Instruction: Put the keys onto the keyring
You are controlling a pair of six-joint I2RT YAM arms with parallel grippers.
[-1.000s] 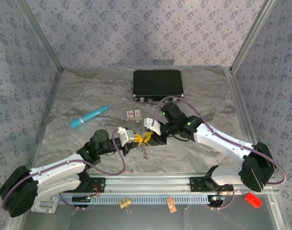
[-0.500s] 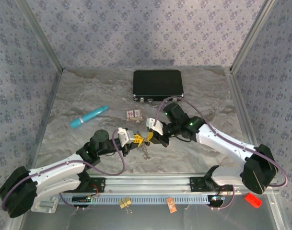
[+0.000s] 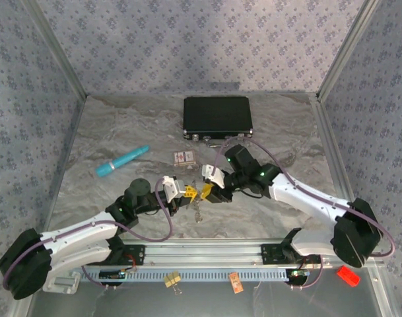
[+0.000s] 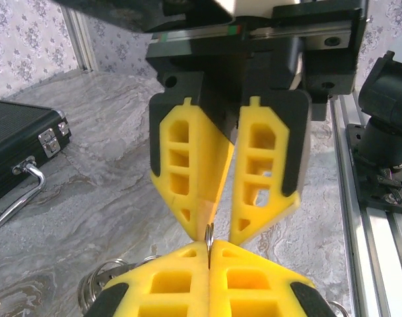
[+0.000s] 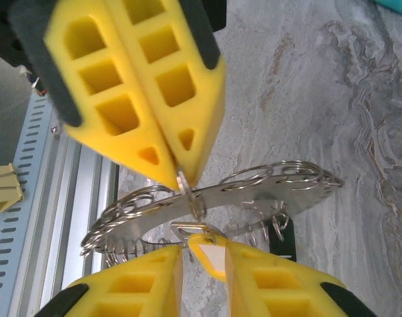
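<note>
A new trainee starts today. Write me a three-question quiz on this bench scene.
1. True or false: the left tool is shut on the keyring.
2. Which lies nearest the back wall: A the black case, B the teal pen, C the card box?
3. What colour are the right tool's fingers?
Key: 1 true; 2 A; 3 yellow.

the right gripper point(image 3: 205, 192) has sunk a little and edged toward the left gripper point(image 3: 189, 192). the ring bunch point(image 3: 198, 212) beneath them hangs slightly lower.
</note>
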